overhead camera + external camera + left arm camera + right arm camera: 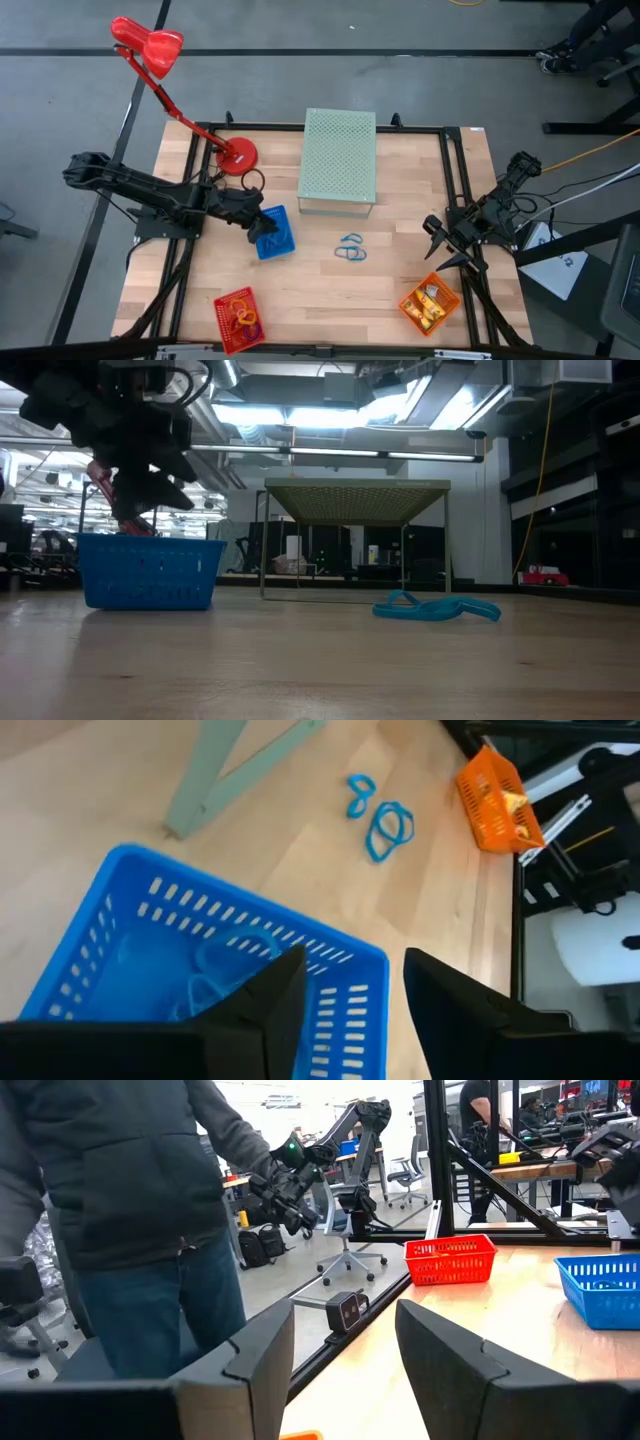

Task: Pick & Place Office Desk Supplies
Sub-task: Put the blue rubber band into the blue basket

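The left gripper (pixel 262 226) hung over the blue basket (pixel 274 235), jaws apart and empty. Judged from this, the step was a drop into that basket; done well, the arm would rise straight clear of the rim before swinging toward the blue loops (pixel 350 249) lying mid-bench. The left wrist view showed pale loops (pixel 215 975) already inside the basket. The right gripper (pixel 437 243) waited near the orange basket (pixel 429 304), jaws apart; its wrist view showed a person (pixel 120 1210) standing beyond the bench (pixel 330 290).
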Controlling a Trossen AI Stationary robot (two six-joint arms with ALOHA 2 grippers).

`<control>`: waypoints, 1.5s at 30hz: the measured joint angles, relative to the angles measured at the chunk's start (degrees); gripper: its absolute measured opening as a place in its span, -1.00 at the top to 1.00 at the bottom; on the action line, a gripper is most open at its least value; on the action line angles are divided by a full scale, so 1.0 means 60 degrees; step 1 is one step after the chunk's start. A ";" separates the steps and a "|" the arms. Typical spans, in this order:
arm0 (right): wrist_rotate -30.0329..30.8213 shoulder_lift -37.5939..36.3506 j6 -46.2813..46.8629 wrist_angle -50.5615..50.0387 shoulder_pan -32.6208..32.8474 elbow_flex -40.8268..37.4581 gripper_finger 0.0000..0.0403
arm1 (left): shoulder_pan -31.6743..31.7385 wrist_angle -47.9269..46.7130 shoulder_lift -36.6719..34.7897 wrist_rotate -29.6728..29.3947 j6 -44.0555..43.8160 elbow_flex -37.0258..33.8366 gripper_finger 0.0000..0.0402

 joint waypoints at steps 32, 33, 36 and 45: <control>0.1175 0.0000 -0.3388 0.1532 0.0000 0.0000 0.11 | -0.0226 0.0250 0.2410 -0.0089 -0.0283 0.3356 0.29; 0.1463 0.0000 -0.3429 0.1914 0.0000 0.0000 0.11 | -0.0226 0.0100 0.2826 0.0022 0.0001 0.3789 0.29; 0.2554 0.0000 -0.3463 0.2767 -0.0002 0.0000 0.11 | -0.0186 -0.1045 0.4085 0.0202 0.1044 0.5164 0.29; 0.4194 0.0000 -0.1783 0.3010 -0.0003 0.0000 0.11 | -0.0142 -0.4350 0.7767 0.0207 0.4339 0.9337 0.29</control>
